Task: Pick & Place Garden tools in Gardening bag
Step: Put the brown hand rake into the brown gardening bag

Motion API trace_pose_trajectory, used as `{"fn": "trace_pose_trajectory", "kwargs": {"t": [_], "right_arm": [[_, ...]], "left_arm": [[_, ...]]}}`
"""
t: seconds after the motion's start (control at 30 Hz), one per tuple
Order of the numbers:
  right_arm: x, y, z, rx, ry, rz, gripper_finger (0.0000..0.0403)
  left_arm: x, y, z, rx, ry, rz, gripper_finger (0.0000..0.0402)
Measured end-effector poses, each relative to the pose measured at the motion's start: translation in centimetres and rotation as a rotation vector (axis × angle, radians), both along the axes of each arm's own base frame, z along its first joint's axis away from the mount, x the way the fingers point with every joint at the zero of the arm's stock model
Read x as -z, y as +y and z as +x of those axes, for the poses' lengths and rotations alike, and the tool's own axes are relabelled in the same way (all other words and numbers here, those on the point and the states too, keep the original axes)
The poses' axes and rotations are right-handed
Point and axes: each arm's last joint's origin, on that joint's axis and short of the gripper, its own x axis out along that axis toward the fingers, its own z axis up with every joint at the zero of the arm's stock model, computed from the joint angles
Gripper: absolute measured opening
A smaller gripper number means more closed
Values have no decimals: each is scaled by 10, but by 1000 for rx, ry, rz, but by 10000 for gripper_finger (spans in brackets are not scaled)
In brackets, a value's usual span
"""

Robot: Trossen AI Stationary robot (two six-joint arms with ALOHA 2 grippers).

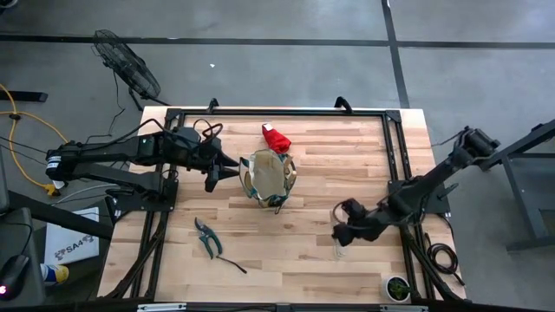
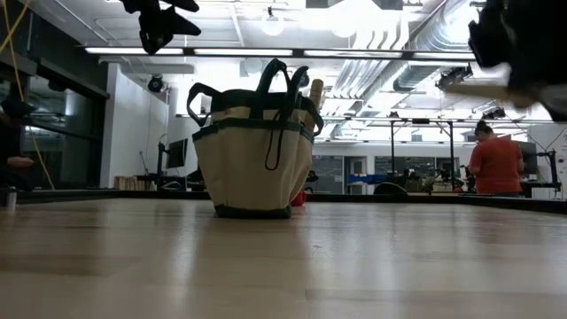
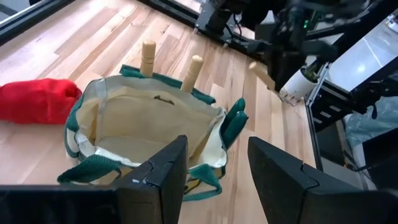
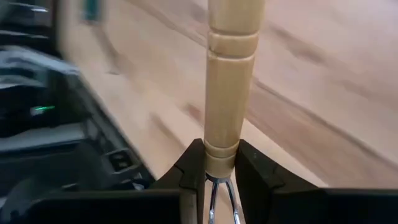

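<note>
Wooden desk (image 1: 295, 243) spread wide beneath both arms, edged by a dark frame.

Left arm (image 1: 113, 156) reaching in from the desk's left edge; right arm (image 1: 434, 182) slanting in from the right.

Gardening bag (image 1: 267, 178) standing upright near the middle of the desk, mouth open, green loop handles raised. Two wooden handles (image 3: 148, 57) poking up from its outer pockets on the side away from the left arm.

Red glove-like item (image 1: 276, 137) lying on the desk just beside the bag, toward the far edge.

Pruning shears (image 1: 206, 237) lying flat on the near-left part of the desk, well apart from the bag. Thin dark tool (image 1: 231, 263) lying close by the shears, too small to identify.

Left end effector (image 1: 224, 168) hovering just left of the bag, above the desk, fingers (image 3: 163, 174) spread apart and holding nothing.

Right end effector (image 1: 340, 234) poised over the near-right part of the desk, well apart from the bag, pinching a wooden-handled tool (image 4: 229, 81) at the base of the handle, where thin metal tines begin.

Small round pot (image 1: 397, 288) sitting at the desk's near-right corner.
</note>
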Motion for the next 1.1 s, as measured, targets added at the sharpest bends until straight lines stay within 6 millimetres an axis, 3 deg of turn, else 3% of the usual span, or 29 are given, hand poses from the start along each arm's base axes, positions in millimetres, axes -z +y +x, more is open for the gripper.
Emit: {"fn": "trace_pose_trajectory", "kwargs": {"t": [0.37, 0.6, 0.8, 1.1], "right_arm": [[-58, -51, 0, -58, -423, -396, 50], [-88, -87, 6, -55, -644, -662, 50], [-100, -114, 16, -94, -769, -858, 50], [-105, -144, 31, -132, -924, -890, 50]], "left_arm": [[-21, 1, 11, -2, -244, 22, 165], [-26, 3, 29, -20, -353, -10, 165], [-25, 5, 53, -22, -445, -14, 165], [-22, 8, 76, -51, -542, -2, 165]]}}
